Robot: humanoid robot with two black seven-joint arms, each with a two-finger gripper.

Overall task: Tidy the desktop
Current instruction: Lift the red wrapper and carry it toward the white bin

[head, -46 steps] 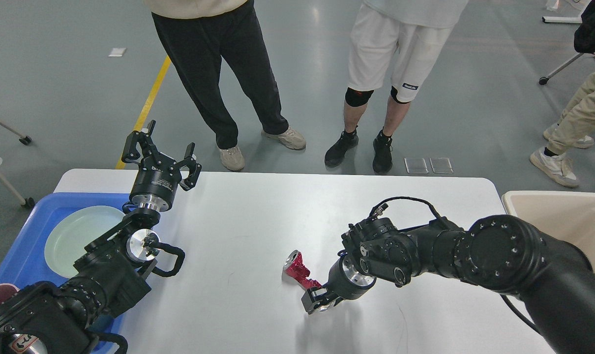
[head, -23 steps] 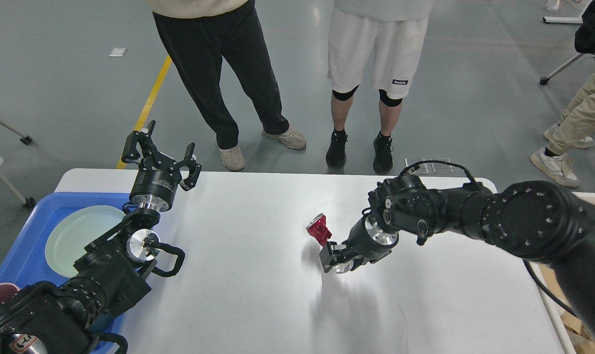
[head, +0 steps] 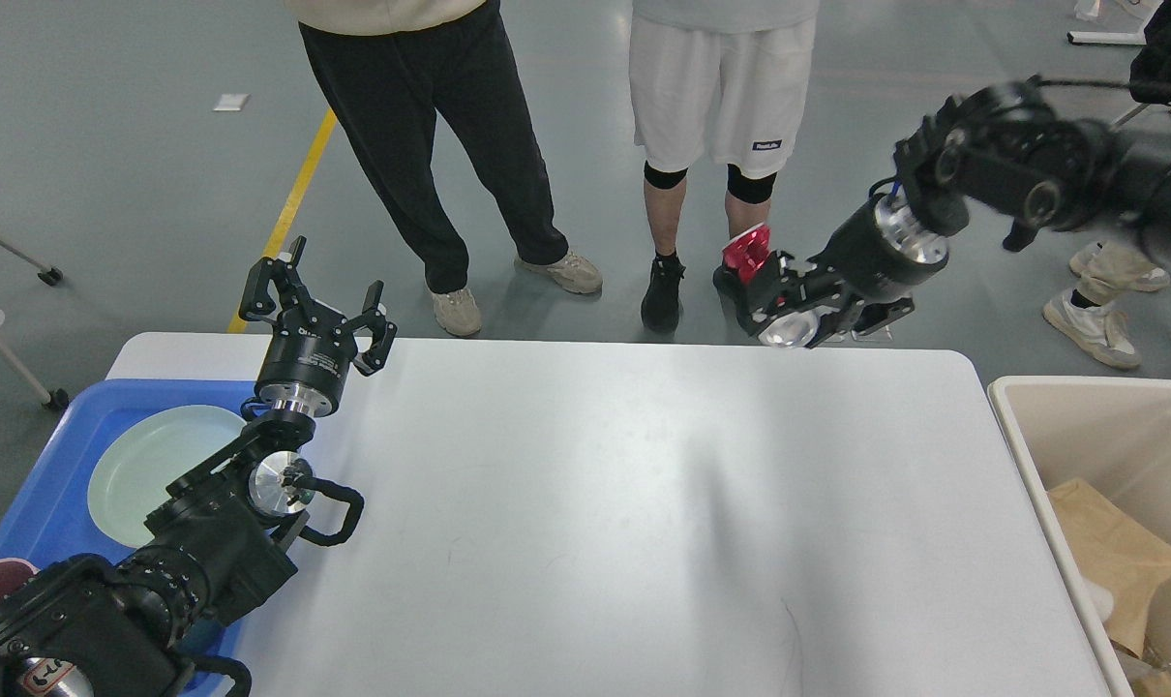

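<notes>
The desktop [head: 585, 523] is a large white tabletop with rounded corners and fills the lower part of the head view. My right gripper [head: 755, 281] is shut on a small crumpled red object [head: 746, 254] and holds it high, above the table's far edge. My left gripper [head: 315, 290] is open and empty, raised over the table's far left corner, beside the blue tray [head: 53, 494].
A pale green plate [head: 150, 465] lies in the blue tray at the left. A beige bin [head: 1079, 426] with brown paper [head: 1118, 561] in it stands at the right edge. Two people [head: 721, 145] stand just beyond the far edge.
My right arm has lifted the red object off the middle of the table and swung it up and to the far right. The left arm has not moved.
</notes>
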